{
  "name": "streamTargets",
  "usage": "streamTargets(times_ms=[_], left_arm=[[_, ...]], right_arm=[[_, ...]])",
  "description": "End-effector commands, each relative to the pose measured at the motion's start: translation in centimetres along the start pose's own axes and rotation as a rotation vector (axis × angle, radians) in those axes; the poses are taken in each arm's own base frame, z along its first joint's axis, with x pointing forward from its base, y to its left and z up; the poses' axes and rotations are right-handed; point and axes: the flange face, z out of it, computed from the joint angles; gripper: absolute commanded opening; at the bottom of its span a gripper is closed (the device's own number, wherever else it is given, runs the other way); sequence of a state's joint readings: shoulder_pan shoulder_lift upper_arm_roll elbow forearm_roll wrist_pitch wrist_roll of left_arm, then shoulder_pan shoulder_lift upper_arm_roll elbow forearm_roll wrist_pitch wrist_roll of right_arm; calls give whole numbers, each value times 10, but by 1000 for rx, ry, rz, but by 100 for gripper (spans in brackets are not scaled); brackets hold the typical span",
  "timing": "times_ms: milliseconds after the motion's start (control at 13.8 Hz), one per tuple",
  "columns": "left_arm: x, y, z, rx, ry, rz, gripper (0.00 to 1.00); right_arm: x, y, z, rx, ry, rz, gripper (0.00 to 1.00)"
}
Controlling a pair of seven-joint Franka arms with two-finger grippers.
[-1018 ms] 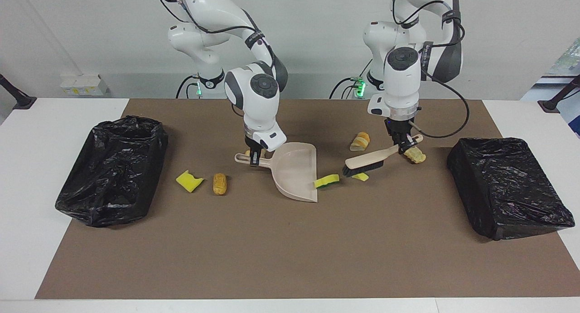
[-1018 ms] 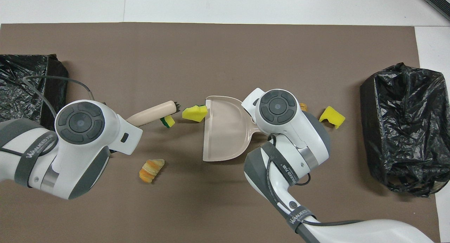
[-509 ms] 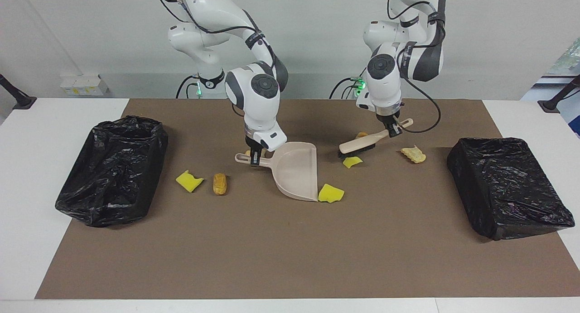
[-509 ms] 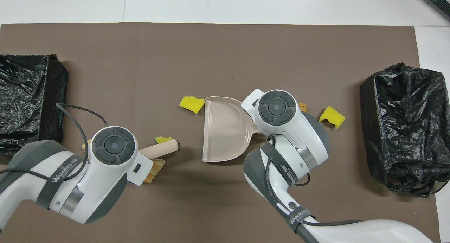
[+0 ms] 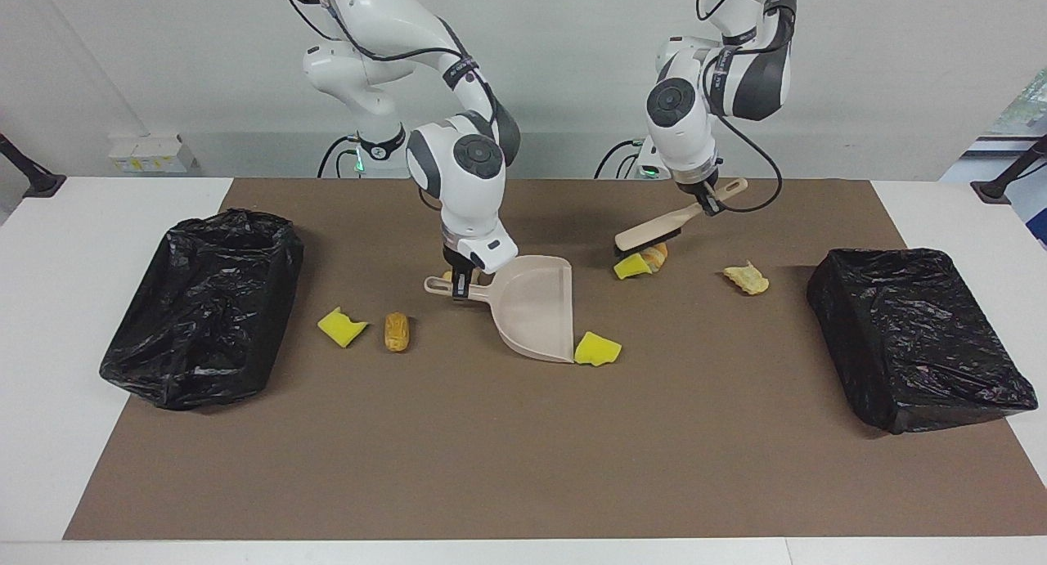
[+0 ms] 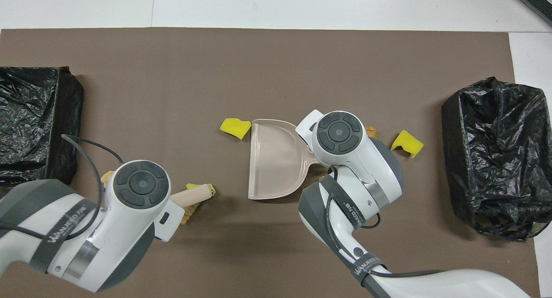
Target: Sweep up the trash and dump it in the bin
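My right gripper (image 5: 460, 288) is shut on the handle of the beige dustpan (image 5: 536, 307), which rests on the mat. A yellow sponge chunk (image 5: 597, 349) lies at the corner of its open lip. My left gripper (image 5: 710, 205) is shut on the handle of the beige brush (image 5: 654, 230), tilted with its bristles just over a small yellow scrap (image 5: 631, 267) and a croissant piece (image 5: 655, 255). More trash lies around: a bread piece (image 5: 746, 279), a yellow sponge (image 5: 341, 326) and a brown roll (image 5: 397, 332). In the overhead view the left wrist hides its gripper.
A black-bagged bin (image 5: 204, 303) stands at the right arm's end of the brown mat (image 5: 523, 450). A second black-bagged bin (image 5: 916, 336) stands at the left arm's end. Another brown scrap (image 6: 371, 130) peeks out by the dustpan's handle.
My left arm pulled the brush toward the robots, dragging the small yellow scrap up beside the croissant piece. The sponge chunk at the dustpan's lip was knocked farther from the robots. The right arm stayed still.
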State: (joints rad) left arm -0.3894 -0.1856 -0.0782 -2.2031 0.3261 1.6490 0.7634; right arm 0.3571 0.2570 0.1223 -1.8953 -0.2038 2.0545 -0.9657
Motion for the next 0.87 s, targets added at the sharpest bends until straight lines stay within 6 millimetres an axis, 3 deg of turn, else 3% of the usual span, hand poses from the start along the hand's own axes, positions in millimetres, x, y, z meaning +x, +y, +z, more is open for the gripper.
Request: streamTargets(times_ms=[0, 218, 364, 509, 800], left_arm=[[-32, -26, -31, 12, 44, -15, 0], [-52, -39, -43, 15, 64, -50, 0], [-68, -34, -27, -28, 39, -154, 0], [-81, -37, -14, -52, 30, -385, 0], [-115, -41, 15, -100, 14, -605, 0]], right_arm=[[2, -5, 5, -12, -17, 1, 0], [2, -5, 5, -12, -17, 1, 0], [1, -4, 5, -13, -16, 1, 0], [1, -4, 5, -13, -16, 1, 0], [1, -4, 5, -13, -16, 1, 0]])
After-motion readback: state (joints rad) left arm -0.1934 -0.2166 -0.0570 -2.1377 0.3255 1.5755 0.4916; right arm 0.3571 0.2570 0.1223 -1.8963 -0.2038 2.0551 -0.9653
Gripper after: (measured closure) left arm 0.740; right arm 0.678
